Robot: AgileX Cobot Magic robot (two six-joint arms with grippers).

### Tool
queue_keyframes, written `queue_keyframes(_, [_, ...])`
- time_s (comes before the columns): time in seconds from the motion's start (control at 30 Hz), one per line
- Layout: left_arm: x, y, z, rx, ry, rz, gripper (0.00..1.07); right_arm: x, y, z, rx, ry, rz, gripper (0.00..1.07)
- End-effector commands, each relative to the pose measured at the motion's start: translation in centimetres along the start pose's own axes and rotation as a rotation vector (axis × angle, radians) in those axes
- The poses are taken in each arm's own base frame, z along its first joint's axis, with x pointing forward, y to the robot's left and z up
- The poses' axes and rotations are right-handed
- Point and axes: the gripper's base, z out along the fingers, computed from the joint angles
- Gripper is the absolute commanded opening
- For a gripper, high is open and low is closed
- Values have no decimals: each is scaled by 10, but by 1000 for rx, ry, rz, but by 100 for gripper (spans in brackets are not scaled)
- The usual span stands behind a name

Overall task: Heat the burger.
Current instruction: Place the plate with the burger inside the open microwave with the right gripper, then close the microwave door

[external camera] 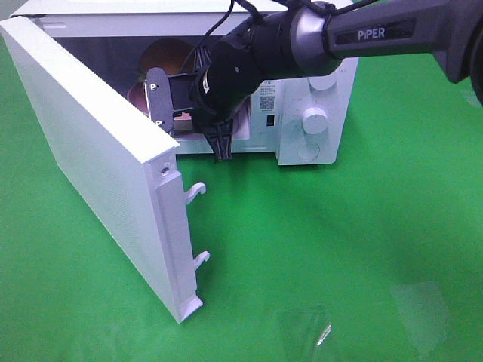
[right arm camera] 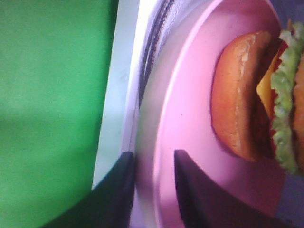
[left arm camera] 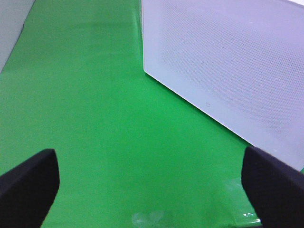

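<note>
1. The burger (right arm camera: 237,95) lies on a pink plate (right arm camera: 190,95) inside a white microwave (external camera: 317,113). The microwave's door (external camera: 90,136) stands swung wide open towards the front left of the green table (external camera: 339,249).
2. In the right wrist view the burger shows a golden-brown bun, frilly green lettuce (right arm camera: 285,95) and a sliver of orange cheese (right arm camera: 263,90).
3. The right arm reaches from the upper right of the high view into the oven's opening.
4. The right gripper (right arm camera: 152,156) is at the near edge of the plate. Its two dark fingers (right arm camera: 190,190) stand a little apart, one on each side of the plate's rim.
5. The close, blurred wrist view does not show whether those fingers press on the rim or merely flank it, so I cannot tell if the plate is pinched.
6. The burger sits farther in on the plate than the fingertips and is apart from them. Bare pink plate lies between the nearer finger and the bun, and neither finger touches the food.
7. The left gripper (left arm camera: 152,190) hangs over bare green table beside the outer face of the open door. Its fingers are spread wide with nothing between them.
</note>
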Motion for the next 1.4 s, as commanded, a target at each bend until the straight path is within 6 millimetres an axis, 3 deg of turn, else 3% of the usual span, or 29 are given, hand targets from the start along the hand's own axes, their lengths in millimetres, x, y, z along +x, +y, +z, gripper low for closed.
queue_keyframes(0.03, [1, 0, -1, -2, -22, 1, 98, 0, -3, -8, 21, -10, 9, 40])
queue_keyframes(0.37, [1, 0, -1, -2, -22, 1, 98, 3, 4, -30, 26, -28, 9, 45])
queue_keyframes(0.57, [1, 0, -1, -2, -22, 1, 98, 7, 16, -58, 31, -51, 17, 62])
queue_keyframes(0.67, [1, 0, -1, -2, -22, 1, 98, 8, 19, -61, 24, -49, 12, 63])
queue_keyframes(0.8, [1, 0, -1, -2, -22, 1, 98, 14, 36, -83, 7, -54, -11, 63])
queue_keyframes(1.1, [1, 0, -1, -2, -22, 1, 98, 20, 54, -116, 35, -86, 13, 63])
queue_keyframes(1.4, [1, 0, -1, -2, -22, 1, 98, 29, 67, -162, 78, -117, 196, 63])
